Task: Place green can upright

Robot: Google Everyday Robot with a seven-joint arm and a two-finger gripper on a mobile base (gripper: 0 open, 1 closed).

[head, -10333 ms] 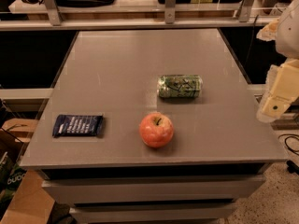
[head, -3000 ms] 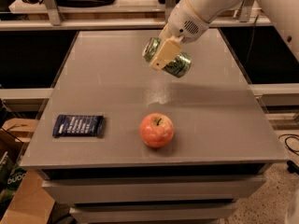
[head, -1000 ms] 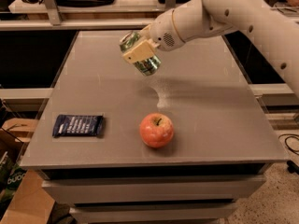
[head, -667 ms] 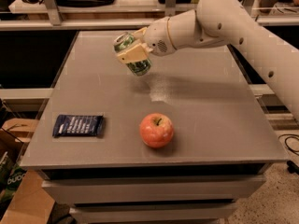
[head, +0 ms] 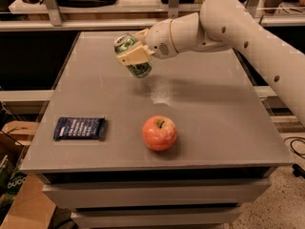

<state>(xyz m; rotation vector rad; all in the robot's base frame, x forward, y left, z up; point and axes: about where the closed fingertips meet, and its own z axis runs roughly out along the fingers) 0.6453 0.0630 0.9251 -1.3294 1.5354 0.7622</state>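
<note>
One end effector grips green can above table.

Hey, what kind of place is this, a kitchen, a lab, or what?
Probably a robot test lab: a grey table with an apple and a packet, a cardboard box beside it, and an arm whose end effector grips a can above the table's far side.
</note>
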